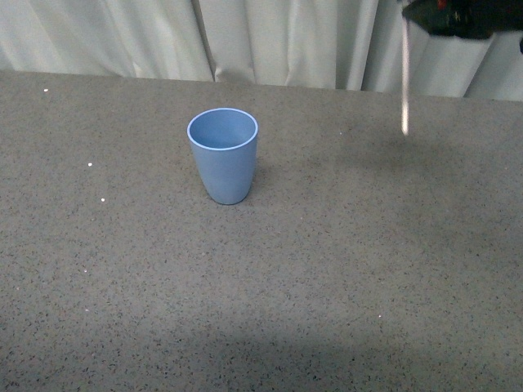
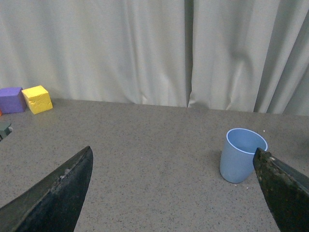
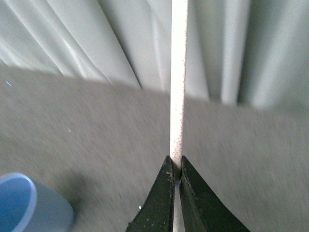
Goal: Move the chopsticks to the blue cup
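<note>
The blue cup stands upright and empty on the grey table, left of centre in the front view. My right gripper is at the top right of the front view, shut on the chopsticks, one cream stick that hangs straight down above the table, well right of the cup. In the right wrist view the black jaws pinch the stick, and the cup shows at a corner. In the left wrist view my left gripper is open and empty, with the cup beside one finger.
A pale curtain hangs along the table's far edge. A yellow block and a purple block sit by the curtain in the left wrist view. The speckled grey table spreads around the cup.
</note>
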Action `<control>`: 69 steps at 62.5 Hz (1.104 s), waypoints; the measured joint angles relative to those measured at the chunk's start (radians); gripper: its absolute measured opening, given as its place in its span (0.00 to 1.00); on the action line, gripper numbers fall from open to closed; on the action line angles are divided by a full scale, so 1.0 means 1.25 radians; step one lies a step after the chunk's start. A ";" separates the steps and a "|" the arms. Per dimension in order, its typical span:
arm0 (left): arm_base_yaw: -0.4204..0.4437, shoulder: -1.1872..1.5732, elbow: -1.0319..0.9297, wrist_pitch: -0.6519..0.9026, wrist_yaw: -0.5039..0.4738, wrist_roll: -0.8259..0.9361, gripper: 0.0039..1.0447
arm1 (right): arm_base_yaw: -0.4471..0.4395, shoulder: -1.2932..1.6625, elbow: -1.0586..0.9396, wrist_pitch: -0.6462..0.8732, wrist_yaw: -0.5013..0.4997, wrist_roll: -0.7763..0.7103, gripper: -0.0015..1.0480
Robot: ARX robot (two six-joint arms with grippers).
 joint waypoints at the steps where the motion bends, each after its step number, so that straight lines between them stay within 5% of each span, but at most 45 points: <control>1: 0.000 0.000 0.000 0.000 0.000 0.000 0.94 | 0.011 -0.004 -0.005 0.044 -0.003 0.000 0.01; 13: 0.000 0.000 0.000 0.000 0.000 0.000 0.94 | 0.112 0.025 0.001 0.285 -0.051 -0.009 0.01; 35: 0.000 0.000 0.000 0.000 0.000 0.000 0.94 | 0.234 0.120 0.096 0.291 -0.084 -0.032 0.01; 69: 0.000 0.000 0.000 0.000 0.000 0.000 0.94 | 0.266 0.204 0.121 0.267 -0.081 -0.074 0.01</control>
